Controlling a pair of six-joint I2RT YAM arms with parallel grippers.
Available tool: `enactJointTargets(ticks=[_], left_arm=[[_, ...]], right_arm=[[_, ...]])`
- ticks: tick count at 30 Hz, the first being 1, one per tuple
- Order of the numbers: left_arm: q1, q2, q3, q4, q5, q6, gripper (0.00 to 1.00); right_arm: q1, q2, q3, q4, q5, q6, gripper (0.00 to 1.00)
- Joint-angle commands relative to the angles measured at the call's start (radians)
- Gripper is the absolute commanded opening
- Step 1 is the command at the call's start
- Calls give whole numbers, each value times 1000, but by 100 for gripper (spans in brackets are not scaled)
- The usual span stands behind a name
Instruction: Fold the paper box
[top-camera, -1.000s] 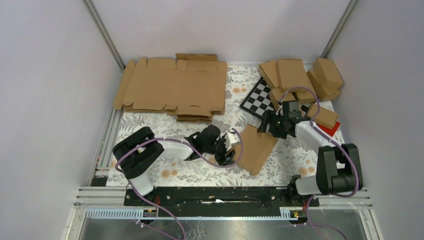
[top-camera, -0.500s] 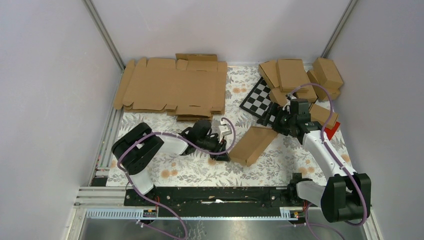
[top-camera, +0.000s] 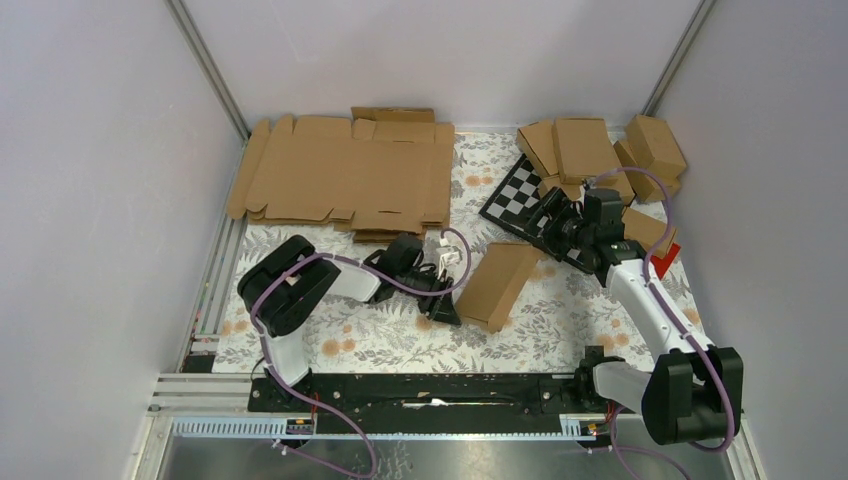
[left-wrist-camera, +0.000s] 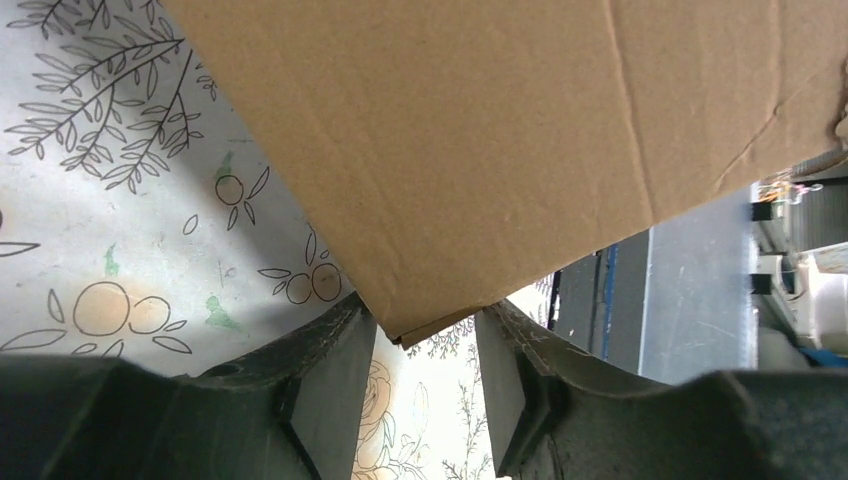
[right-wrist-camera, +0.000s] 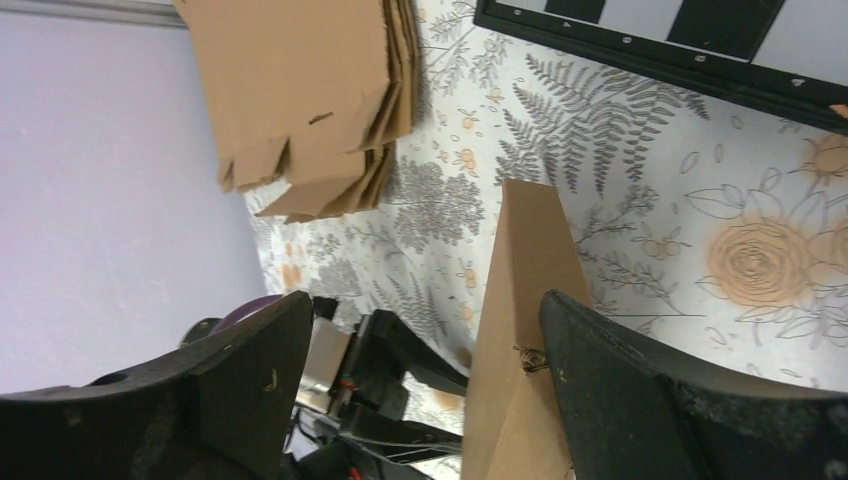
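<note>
The paper box (top-camera: 503, 283) is a plain brown carton lying at a slant on the flowered mat, mid-table. My left gripper (top-camera: 447, 292) sits at its left edge. In the left wrist view the jaws stand apart, and the bottom corner of the box (left-wrist-camera: 480, 150) pokes in just between the left gripper's (left-wrist-camera: 425, 350) tips. My right gripper (top-camera: 560, 226) hovers behind the box's far end, over the chequered board's edge. It is wide open in the right wrist view, where the box (right-wrist-camera: 520, 330) rises close to one finger (right-wrist-camera: 650, 380) of the right gripper (right-wrist-camera: 430, 370).
A stack of flat cardboard blanks (top-camera: 345, 180) lies at the back left. Several folded cartons (top-camera: 600, 155) are piled at the back right, beside a chequered board (top-camera: 518, 195) and a small red block (top-camera: 662, 257). Metal rails run along the near edge.
The right gripper has pulled back from the box's corner toward the chequered board. The box has shifted left and turned to look narrower. The left gripper stayed in about the same place.
</note>
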Motion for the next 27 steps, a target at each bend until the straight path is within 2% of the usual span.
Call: enactJointTargets(ticks=[1, 7, 11, 14, 18, 25, 27], left_arm=[[32, 28, 49, 158, -27, -76, 50], [67, 19, 21, 205, -15, -123, 55], [81, 20, 6, 241, 6, -154, 55], [86, -2, -9, 254, -6, -156, 57], [89, -94, -73, 279, -110, -126, 73], [89, -284, -197, 302, -350, -58, 84], [86, -342, -242, 338, -392, -49, 98]], right_arm=[[60, 19, 32, -78, -118, 176, 89], [166, 76, 105, -78, 67, 302, 88], [223, 139, 181, -82, 193, 392, 87], [258, 184, 249, -153, 329, 457, 86], [285, 226, 272, -144, 420, 548, 84], [330, 325, 321, -127, 433, 568, 83], [338, 344, 330, -127, 444, 577, 83]])
